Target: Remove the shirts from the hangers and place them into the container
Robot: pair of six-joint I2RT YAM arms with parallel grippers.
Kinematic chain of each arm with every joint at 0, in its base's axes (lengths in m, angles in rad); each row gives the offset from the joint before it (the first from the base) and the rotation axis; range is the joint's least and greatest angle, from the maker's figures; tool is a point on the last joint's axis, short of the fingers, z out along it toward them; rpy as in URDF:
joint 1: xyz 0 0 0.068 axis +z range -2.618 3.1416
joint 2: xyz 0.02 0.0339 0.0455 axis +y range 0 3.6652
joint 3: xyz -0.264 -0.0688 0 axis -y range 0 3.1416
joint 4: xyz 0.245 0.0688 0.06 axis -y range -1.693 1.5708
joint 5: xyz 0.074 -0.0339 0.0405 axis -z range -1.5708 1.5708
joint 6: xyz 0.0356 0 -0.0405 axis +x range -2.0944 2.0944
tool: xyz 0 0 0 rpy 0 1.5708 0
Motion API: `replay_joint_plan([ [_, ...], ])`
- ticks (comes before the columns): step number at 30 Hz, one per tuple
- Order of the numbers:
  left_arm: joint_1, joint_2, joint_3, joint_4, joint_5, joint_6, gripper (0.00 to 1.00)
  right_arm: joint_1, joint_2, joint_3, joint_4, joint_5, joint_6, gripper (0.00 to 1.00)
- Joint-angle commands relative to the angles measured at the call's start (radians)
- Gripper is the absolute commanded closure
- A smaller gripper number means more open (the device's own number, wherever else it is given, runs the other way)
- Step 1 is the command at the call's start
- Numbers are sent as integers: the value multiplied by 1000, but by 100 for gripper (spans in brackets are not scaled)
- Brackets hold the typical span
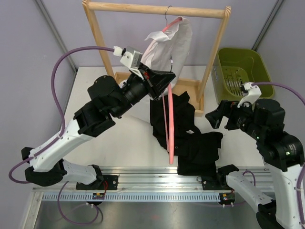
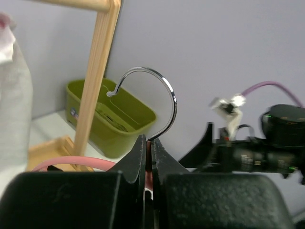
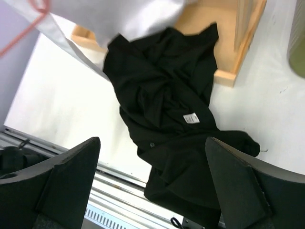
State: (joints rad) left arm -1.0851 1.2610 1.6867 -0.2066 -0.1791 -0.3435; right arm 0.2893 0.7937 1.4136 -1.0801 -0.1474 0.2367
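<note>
Over on the left, the left gripper (image 2: 149, 143) is clenched tight on the neck of a thin pink hanger (image 1: 168, 129). Its smooth silver hook (image 2: 159, 90) curls upward above the black fingers. From the top view, the hanger's long pink bar runs from the gripper straight toward the near edge of the table (image 1: 114, 138), slanting over the black shirt (image 1: 188, 136).

That shirt lies crumpled on the table, soft matte fabric stretched from the rack's base to the near rail. There's a small white tag (image 3: 190, 118) on it, but the print is too small to read.

Above it, the white shirt (image 1: 174, 45) hangs bunched on a second pink hanger (image 1: 172, 24) hooked over the wooden rack (image 1: 157, 9).

To the right, the right gripper (image 3: 152, 143) hovers over the black shirt with its jaws spread wide, grasping nothing. At far right is the olive-green basket (image 1: 252, 59), rectangular plastic with a rounded rim and slotted floor.
</note>
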Motion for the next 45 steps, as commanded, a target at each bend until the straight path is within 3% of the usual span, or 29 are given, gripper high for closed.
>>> replay_joint_plan([
  [1,1,93,57,35,43,144,100,-1,4,158,-1,-10,7,1],
  [6,-24,170,-64,134,56,150,100,-1,36,292,-36,-95,1,1],
  [13,-53,316,-15,158,12,199,100,-1,67,383,-83,-133,-13,1],
  [21,-81,380,85,142,-34,242,100,1,75,275,-78,-149,30,3],
  [28,-105,410,126,177,-109,285,100,-1,68,150,-37,-193,79,12],
  [34,-134,439,123,250,-186,310,100,-1,68,125,-12,-208,98,42],
  [35,-137,443,136,245,-192,310,100,-1,68,125,-11,-204,96,55],
  [39,-137,457,140,224,-165,296,100,-1,68,127,2,-193,93,89],
  [43,-142,471,163,185,-148,287,100,-1,73,125,6,-198,90,100],
  [45,-142,465,171,177,-146,294,75,-1,73,125,9,-196,84,100],
])
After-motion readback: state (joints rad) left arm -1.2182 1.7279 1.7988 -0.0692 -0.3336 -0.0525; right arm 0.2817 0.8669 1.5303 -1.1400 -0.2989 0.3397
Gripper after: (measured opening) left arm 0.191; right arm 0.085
